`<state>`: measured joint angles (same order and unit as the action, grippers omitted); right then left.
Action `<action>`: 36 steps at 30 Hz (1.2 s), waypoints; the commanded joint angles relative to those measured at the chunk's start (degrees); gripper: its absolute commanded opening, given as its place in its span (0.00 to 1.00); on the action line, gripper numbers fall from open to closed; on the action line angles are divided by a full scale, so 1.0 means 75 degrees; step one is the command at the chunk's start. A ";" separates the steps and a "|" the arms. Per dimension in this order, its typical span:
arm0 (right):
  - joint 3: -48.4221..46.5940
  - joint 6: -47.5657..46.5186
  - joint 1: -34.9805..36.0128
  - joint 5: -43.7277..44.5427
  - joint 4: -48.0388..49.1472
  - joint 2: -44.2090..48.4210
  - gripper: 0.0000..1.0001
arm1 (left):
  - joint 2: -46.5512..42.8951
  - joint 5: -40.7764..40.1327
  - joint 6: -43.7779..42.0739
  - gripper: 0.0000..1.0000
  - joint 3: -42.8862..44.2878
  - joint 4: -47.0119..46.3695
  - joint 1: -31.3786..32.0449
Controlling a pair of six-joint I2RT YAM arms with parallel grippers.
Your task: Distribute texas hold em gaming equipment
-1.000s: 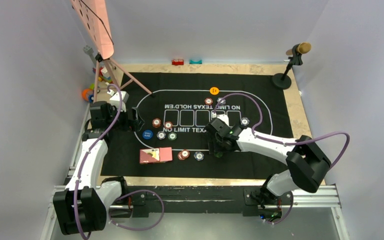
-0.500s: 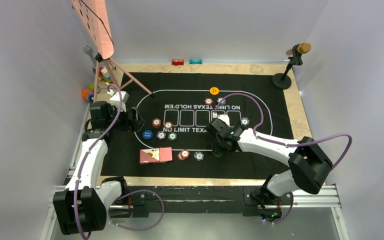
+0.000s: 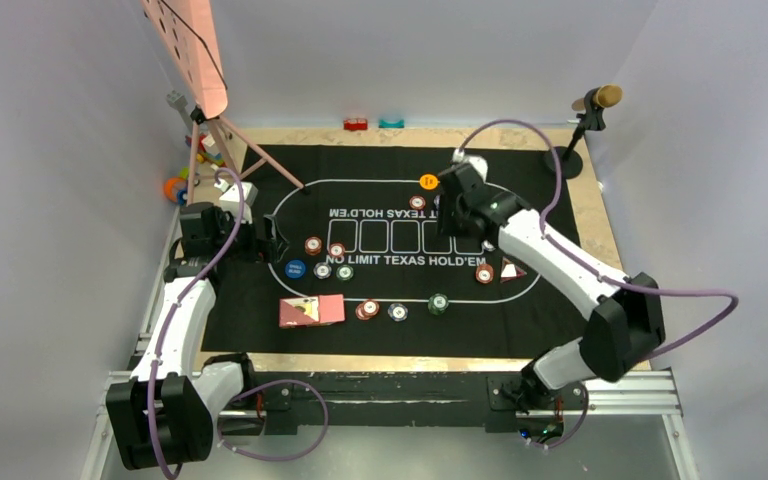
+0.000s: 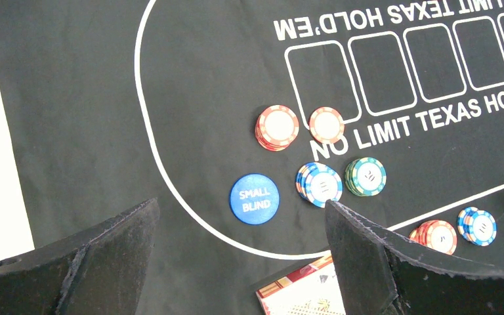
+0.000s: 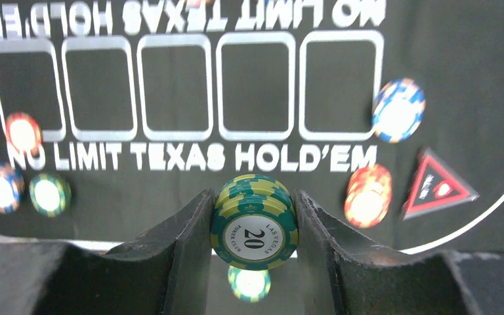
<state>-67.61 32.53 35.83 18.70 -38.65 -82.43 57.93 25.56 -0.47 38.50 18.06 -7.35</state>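
Right end effector is clenched on a green chip stack, "20" face toward the wrist cam. Stack looks lifted off the mat. The arm is reached out to the far side, next to the orange disc. Left end effector is released, jaws wide, nothing in it, hovering over the left end of the mat near the SMALL BLIND disc.

Status, judged from layout: roughly mid-way.
- Left seat: left red stack with a second red one just beside it, left blue stack, left green stack, plus the blind disc. Looks set.
- Near seat: near red chips, near blue-grey chip and near green chip in a row, card pile just beside them.
- Right seat: right red chip, right blue chip, and a red-and-black triangular piece; can't tell what that is. No green there.
- Far seat: far red chip by the orange disc.

Remaining: set down the held green stack, at the far or right seat, can't tell which. The cards all sit in one pile with none in the five printed boxes, so dealing looks not yet started.
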 commanded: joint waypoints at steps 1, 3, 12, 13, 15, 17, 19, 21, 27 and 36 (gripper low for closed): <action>-0.1074 -0.0623 -0.0961 0.0322 0.0513 -0.0912 0.11 | -0.0065 0.0152 0.0095 1.00 -0.0048 -0.0200 -0.0017; -0.1545 -0.0626 -0.1375 0.0301 0.0631 -0.1652 0.10 | -0.0071 0.0163 0.0092 1.00 -0.0050 -0.0194 -0.0027; -0.3955 -0.0486 -0.2397 0.0427 0.0678 -0.4479 0.08 | -0.0043 0.0178 0.0092 1.00 -0.0048 -0.0214 -0.0021; -0.4139 -0.0467 -0.2479 0.0349 0.0672 -0.4718 0.08 | -0.0038 0.0181 0.0097 1.00 -0.0048 -0.0217 -0.0023; -0.4527 -0.0499 -0.2557 0.0276 0.0615 -0.5151 0.08 | -0.0048 0.0191 0.0096 1.00 -0.0048 -0.0217 -0.0018; -0.4898 -0.0557 -0.2606 0.0324 0.0491 -0.5551 0.09 | -0.0037 0.0211 0.0095 1.00 -0.0048 -0.0217 -0.0022; -0.5119 -0.0540 -0.2674 0.0284 0.0424 -0.5829 0.10 | -0.0026 0.0220 0.0098 1.00 -0.0048 -0.0217 -0.0019; -0.5241 -0.0530 -0.2771 0.0251 0.0466 -0.6025 0.12 | -0.0013 0.0232 0.0092 1.00 -0.0037 -0.0217 -0.0019; -0.5560 -0.0554 -0.2833 -0.0046 0.0399 -0.6446 0.36 | -0.0011 0.0230 0.0097 1.00 -0.0036 -0.0220 -0.0019; -0.5515 -0.0766 -0.2834 -0.0490 0.0337 -0.6236 0.75 | -0.0030 0.0231 0.0098 1.00 -0.0035 -0.0200 -0.0026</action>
<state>-106.72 28.18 14.57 16.58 -35.66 -131.33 57.93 25.93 -0.45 38.50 18.06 -7.35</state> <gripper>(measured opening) 0.693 0.995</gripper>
